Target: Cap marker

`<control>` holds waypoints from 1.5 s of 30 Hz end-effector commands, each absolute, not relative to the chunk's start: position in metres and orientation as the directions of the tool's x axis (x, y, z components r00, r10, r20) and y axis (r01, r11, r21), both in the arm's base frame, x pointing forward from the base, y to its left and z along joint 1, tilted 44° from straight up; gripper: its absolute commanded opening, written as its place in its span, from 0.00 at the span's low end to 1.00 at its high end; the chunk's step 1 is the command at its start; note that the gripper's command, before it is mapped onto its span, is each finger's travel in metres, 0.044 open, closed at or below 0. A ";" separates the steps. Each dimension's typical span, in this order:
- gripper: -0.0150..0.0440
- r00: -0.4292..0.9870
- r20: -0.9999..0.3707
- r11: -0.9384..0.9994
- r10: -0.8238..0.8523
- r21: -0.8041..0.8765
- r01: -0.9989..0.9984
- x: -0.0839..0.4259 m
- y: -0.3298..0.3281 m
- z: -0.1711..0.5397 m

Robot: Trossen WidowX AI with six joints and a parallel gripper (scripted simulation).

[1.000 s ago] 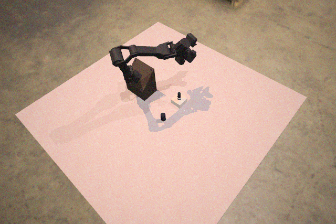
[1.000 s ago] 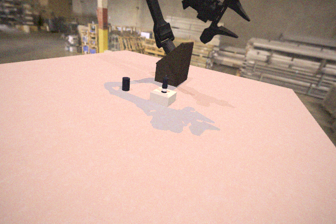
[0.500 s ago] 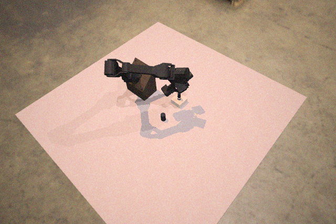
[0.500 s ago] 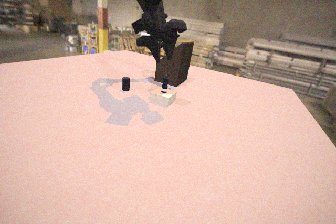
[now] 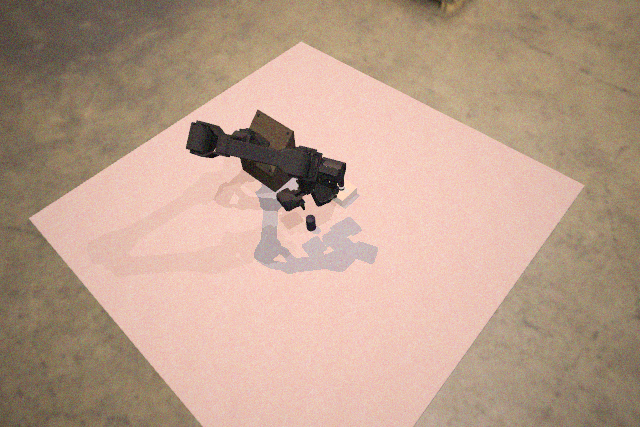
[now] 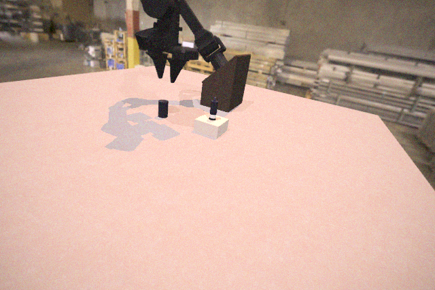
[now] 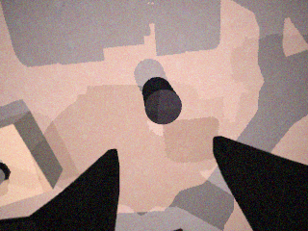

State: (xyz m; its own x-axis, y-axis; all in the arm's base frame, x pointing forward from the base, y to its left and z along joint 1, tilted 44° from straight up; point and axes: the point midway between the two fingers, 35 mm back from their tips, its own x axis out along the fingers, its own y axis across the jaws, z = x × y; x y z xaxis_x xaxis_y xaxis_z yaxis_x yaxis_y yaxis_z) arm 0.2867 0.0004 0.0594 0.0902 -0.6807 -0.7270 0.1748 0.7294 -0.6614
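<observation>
From the top view, I see the cap point(image 5: 310, 222), a short dark cylinder, upright on the pink tabletop point(image 5: 206, 308) near my claw point(image 5: 306, 198). In the exterior view, the claw point(image 6: 168, 75) hangs above it, half open, gripping nothing; the marker point(image 6: 213, 107) stands in its pale holder block point(image 6: 211, 126). In the wrist view, the cap point(image 7: 163, 103) sits ahead of the fingertips.

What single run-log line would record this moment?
phase: approach cap | gripper: open, empty, above cap | cap: upright on table, untouched | marker: uncapped in holder block
</observation>
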 end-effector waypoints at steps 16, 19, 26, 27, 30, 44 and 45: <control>0.68 0.093 -0.719 0.722 -0.689 -0.670 0.173 0.292 -0.040 0.027; 0.68 0.093 -0.719 0.723 -0.688 -0.669 0.173 0.293 -0.043 0.023; 0.68 0.093 -0.719 0.723 -0.688 -0.669 0.173 0.294 -0.051 0.015; 0.68 0.093 -0.719 0.723 -0.688 -0.669 0.173 0.294 -0.052 0.014; 0.68 0.093 -0.719 0.723 -0.688 -0.669 0.173 0.295 -0.056 0.011; 0.68 0.093 -0.717 0.721 -0.690 -0.671 0.173 0.296 -0.072 -0.005; 0.68 0.093 -0.717 0.720 -0.691 -0.672 0.173 0.296 -0.073 -0.006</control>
